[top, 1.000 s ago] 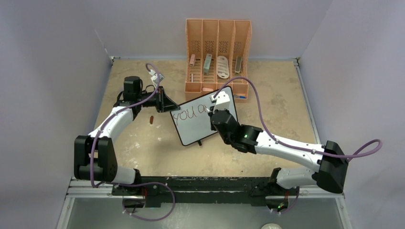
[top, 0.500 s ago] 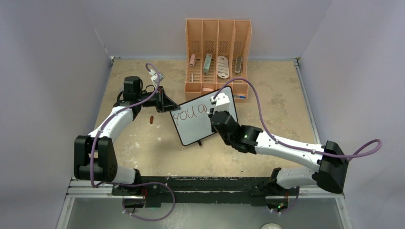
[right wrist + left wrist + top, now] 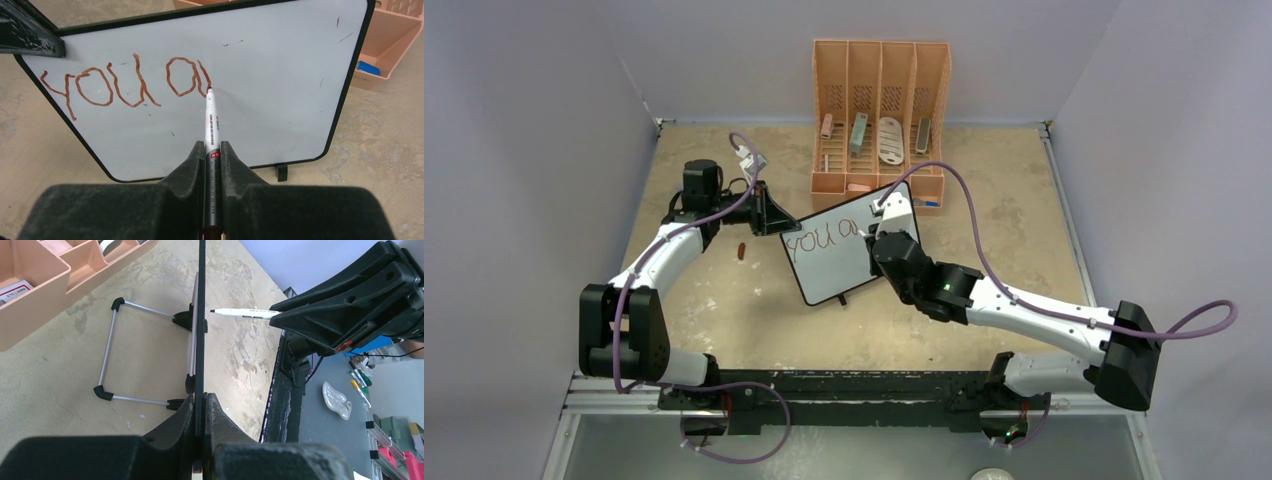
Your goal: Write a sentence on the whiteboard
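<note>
The whiteboard stands tilted on the table in front of the orange organizer. My left gripper is shut on its left edge, and the left wrist view shows the board edge-on between my fingers. The sentence reads "you a" in red-brown letters, with one more short stroke. My right gripper is shut on a white-and-black marker. The marker's tip rests at the end of that last stroke, at or just off the board. From above, my right gripper hides the board's right part.
The orange organizer with several small items stands behind the board, its corner close to the board. A small red-brown cap lies on the table left of the board. The board's wire stand sticks out behind it.
The right arm's elbow and shoulder have swung a little to the right while the marker stays at the board beside the last letter. The left arm and the board have not moved.
</note>
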Controlling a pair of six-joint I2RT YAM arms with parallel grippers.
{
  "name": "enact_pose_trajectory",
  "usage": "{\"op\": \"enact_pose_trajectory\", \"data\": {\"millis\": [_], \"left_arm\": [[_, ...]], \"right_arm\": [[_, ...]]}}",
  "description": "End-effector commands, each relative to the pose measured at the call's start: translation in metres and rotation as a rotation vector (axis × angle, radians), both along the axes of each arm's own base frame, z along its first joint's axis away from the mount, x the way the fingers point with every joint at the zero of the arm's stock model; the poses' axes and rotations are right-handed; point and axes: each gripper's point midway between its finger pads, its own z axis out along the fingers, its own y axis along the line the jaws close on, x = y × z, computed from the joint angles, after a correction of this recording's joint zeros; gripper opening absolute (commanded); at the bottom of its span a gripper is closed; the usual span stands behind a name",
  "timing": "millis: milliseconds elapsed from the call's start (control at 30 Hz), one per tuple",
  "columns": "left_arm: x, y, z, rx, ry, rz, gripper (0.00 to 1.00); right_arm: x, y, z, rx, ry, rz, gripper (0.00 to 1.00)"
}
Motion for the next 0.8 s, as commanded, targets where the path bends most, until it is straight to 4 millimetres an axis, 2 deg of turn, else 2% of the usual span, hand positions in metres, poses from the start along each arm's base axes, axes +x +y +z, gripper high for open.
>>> {"op": "enact_pose_trajectory", "data": {"millis": [0, 233, 767], "left_arm": [[0.002, -0.003, 0.013, -0.009, -0.059, -0.028, 0.0], [0.002, -0.003, 0.014, -0.009, -0.061, -0.029, 0.0], [0.001, -0.003, 0.014, -0.01, -0.062, -0.031, 0.0]], "right_arm": [[0.008, 0.0, 0.029, 0.061, -0.067, -0.025, 0.0], [0.014, 0.006, 0.034, 0.07, -0.087, -0.02, 0.0], [0.021, 0.014, 0.031, 0.063, -0.094, -0.007, 0.0]]}}
